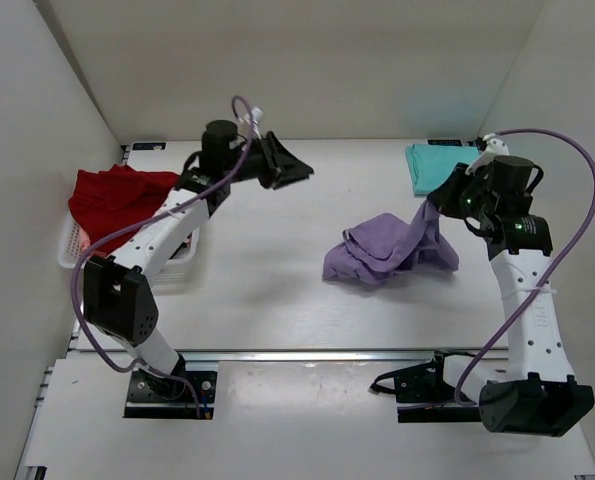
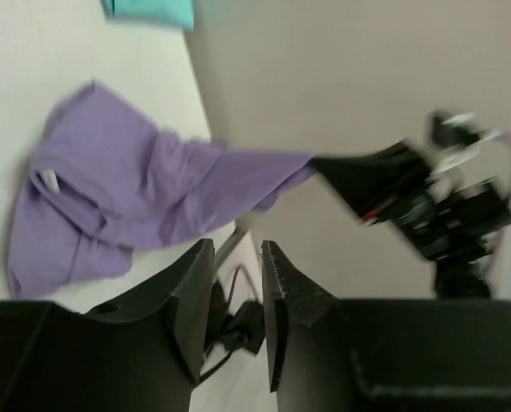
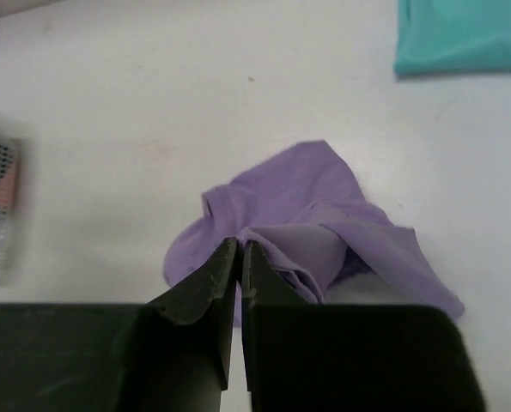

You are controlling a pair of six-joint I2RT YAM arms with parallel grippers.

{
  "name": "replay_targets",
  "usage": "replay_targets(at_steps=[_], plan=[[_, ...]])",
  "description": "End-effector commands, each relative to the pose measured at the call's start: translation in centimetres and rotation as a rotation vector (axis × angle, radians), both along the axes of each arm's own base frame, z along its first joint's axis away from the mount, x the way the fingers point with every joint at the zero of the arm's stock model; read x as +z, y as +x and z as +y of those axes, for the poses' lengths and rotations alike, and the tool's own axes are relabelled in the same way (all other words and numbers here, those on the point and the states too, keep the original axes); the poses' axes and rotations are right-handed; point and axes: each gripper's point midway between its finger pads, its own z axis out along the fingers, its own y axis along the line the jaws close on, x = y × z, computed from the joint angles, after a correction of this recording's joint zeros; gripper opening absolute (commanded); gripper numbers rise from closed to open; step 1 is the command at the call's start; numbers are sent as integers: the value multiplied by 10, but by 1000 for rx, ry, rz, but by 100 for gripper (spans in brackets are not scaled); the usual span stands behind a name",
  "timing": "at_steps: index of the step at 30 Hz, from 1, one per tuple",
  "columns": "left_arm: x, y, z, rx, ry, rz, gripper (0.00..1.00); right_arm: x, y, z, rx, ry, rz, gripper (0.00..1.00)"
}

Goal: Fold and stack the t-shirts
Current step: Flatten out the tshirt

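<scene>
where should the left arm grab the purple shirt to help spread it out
Take the purple shirt by its crumpled left edge lying on the table, coming in low from the left. The right end effector pinches the opposite corner, raised, so the cloth slopes down toward that free end, which is nearest the empty left end effector.

No text or label can be read anywhere.

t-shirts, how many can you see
3. A lavender t-shirt lies crumpled mid-table, one edge pinched up by the right gripper; a teal t-shirt lies flat at the far right; a red t-shirt drapes over the white basket at left. More could be hidden under it.
</scene>
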Motion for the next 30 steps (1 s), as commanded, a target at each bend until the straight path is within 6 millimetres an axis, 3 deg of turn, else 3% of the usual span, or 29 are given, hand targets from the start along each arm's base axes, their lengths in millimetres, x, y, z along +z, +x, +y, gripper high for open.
replay_targets(at_steps=[1, 3, 4, 6, 7, 9, 10, 12, 14, 16, 18, 22, 25, 30], plan=[[-26, -37, -23, -88, 77, -15, 41, 104, 5, 31, 146, 17, -334, 0], [-39, -43, -22, -86, 65, 5, 42, 172, -1, 51, 256, 35, -521, 0], [-40, -43, -19, -81, 55, 12, 42, 186, -1, 54, 288, 56, -557, 0], [-43, -39, -11, -64, 70, 2, 40, 265, -26, 72, 437, 90, -829, 0], [-45, -36, -3, -51, 89, 8, 39, 281, -30, 73, 443, 138, -863, 0], [-42, -34, 3, -40, 115, -4, 39, 351, -60, 76, 499, 128, -1059, 0], [-39, -33, 9, -29, 120, -17, 40, 355, -51, 76, 522, 138, -1047, 0], [-37, -34, 14, -19, 117, -26, 42, 401, -83, 80, 562, 104, -1154, 0], [-35, -33, 21, 0, 114, -30, 45, 404, -77, 72, 567, 111, -1147, 0], [-39, -34, 27, 9, 106, -20, 47, 407, -85, 68, 559, 109, -1175, 0], [-36, -30, 37, 37, 100, -26, 51, 395, -76, 65, 532, 117, -1148, 0], [-34, -31, 34, 26, 97, -40, 54, 383, -72, 68, 547, 116, -1114, 0], [-29, -35, 11, -23, 76, -68, 62, 381, -69, 73, 561, 122, -1104, 0], [1, -44, -43, -103, 11, -153, 72, 376, -68, 76, 574, 126, -1087, 0]])
